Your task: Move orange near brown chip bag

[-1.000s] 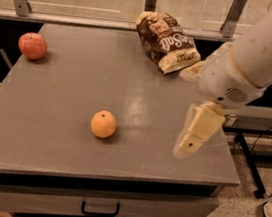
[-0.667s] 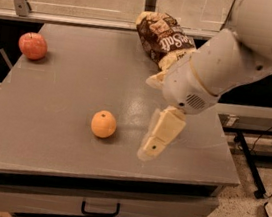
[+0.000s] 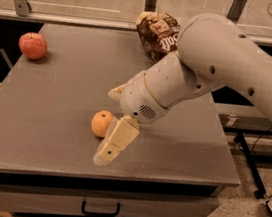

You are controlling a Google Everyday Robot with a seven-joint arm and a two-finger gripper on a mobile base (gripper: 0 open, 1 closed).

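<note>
Down near the front edge of the surface [image 3: 51, 98], the pincer [image 3: 109, 127] hangs with its fingers apart, the orange [image 3: 101, 123] just beside the long one. The brown chip bag [image 3: 156, 32] lies at the far edge, partly behind the arm. Bare surface stretches left toward the apple [image 3: 32, 46].

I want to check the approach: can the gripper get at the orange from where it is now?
Probably yes. The gripper is low over the table, close beside the orange, with nothing between them. The apple and the brown chip bag lie well away.
</note>
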